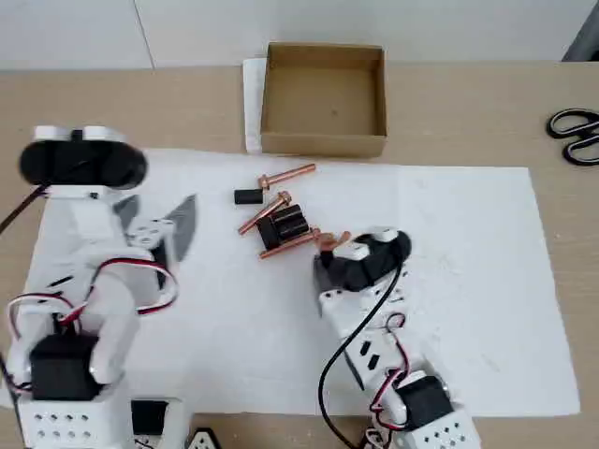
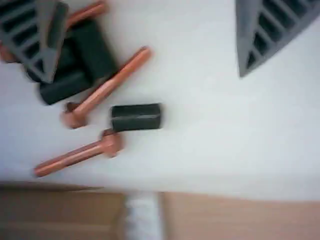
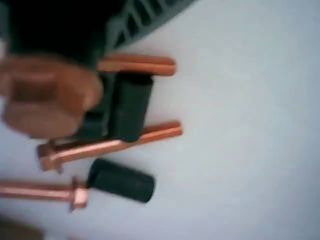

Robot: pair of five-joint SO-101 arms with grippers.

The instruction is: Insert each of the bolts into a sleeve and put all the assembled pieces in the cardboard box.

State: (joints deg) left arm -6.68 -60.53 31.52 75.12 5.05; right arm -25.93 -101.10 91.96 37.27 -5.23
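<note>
Upper centre of the high view: the cardboard box [image 1: 323,143], open-topped, on the worktop [image 1: 468,103] at the far edge of a white sheet [image 1: 468,281]. Just below the box, on the sheet, a loose cluster of copper bolts and black sleeves.

Highest in the cluster, the topmost bolt [image 1: 288,175], flat and apart from the rest. Just below its head end, a single sleeve [image 1: 248,196] on its side. Lower, a second bolt [image 1: 265,213] slanted beside three sleeves [image 1: 284,224] lying together. Against the lower side of those three, a third bolt [image 1: 290,243].

At the cluster's lower right, the right pincer [image 1: 328,245], clamped on a fourth bolt [image 1: 335,239]. In the right wrist view, that fourth bolt [image 3: 45,100] large and blurred close to the lens.

At left of the high view, the left pincer [image 1: 159,208], spread wide over bare sheet, holding nothing, apart from the parts. In the left wrist view, its grey fingers [image 2: 270,30] at the two upper corners, with the single sleeve [image 2: 136,116] and bolts between and below.

At the right edge of the high view, scissors [image 1: 576,136] on the worktop, off the sheet.
</note>
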